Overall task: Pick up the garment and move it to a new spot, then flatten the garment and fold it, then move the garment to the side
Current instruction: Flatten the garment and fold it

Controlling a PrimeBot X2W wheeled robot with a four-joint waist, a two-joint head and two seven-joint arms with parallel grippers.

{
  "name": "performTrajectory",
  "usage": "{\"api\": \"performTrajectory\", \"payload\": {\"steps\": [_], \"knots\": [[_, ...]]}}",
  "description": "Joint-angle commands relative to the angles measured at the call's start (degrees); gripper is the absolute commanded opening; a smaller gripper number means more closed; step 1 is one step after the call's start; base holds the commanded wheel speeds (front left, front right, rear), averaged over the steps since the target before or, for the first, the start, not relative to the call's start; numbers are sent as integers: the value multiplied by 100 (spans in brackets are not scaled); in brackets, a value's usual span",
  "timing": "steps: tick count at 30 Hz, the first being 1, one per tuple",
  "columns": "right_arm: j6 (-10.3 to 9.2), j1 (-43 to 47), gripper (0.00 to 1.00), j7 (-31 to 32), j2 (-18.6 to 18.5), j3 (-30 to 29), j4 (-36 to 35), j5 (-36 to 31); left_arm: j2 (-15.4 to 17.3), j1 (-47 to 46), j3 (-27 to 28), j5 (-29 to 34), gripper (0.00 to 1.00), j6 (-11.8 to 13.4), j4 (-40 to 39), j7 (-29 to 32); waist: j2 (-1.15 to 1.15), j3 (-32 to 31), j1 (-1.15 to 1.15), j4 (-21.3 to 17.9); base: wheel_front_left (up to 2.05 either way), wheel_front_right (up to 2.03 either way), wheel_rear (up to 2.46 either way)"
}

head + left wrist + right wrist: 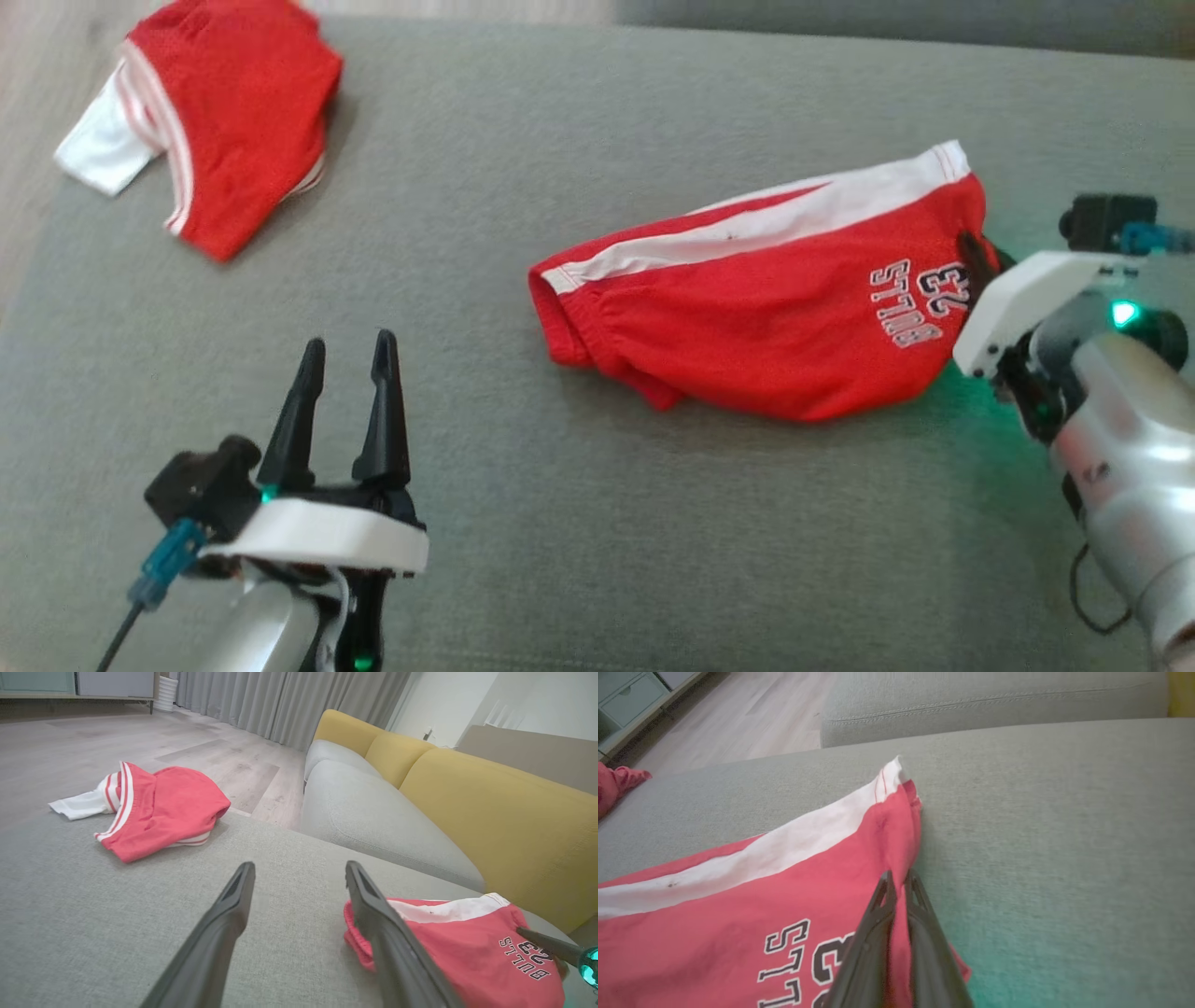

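- Right pincer clenched on edge of red-and-white "BULLS 23" fabric shorts, lying on grey cushion.
- Left pincer released, well apart.
- Risk: shallow pinch slips on lift.

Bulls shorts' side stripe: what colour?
White stripe on red shorts; head view shows it best.
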Motion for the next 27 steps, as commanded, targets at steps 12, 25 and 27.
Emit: {"api": "performTrajectory", "payload": {"steps": [12, 25, 27], "knots": [[43, 817, 0, -946, 185, -79, -216, -23, 244, 217, 290, -88, 100, 118, -158, -51, 0, -512, 0, -912, 0, 0, 0], [43, 820, 0, -1071, 388, -413, -268, -8, 182, 310, 141, -151, 100, 77, -49, -3, 0, -763, 0, -801, 0, 0, 0], [43, 732, 0, -1029, 481, -355, -391, -64, 171, 353, 111, -158, 100, 70, -12, -7, 0, -844, 0, -724, 0, 0, 0]]}}
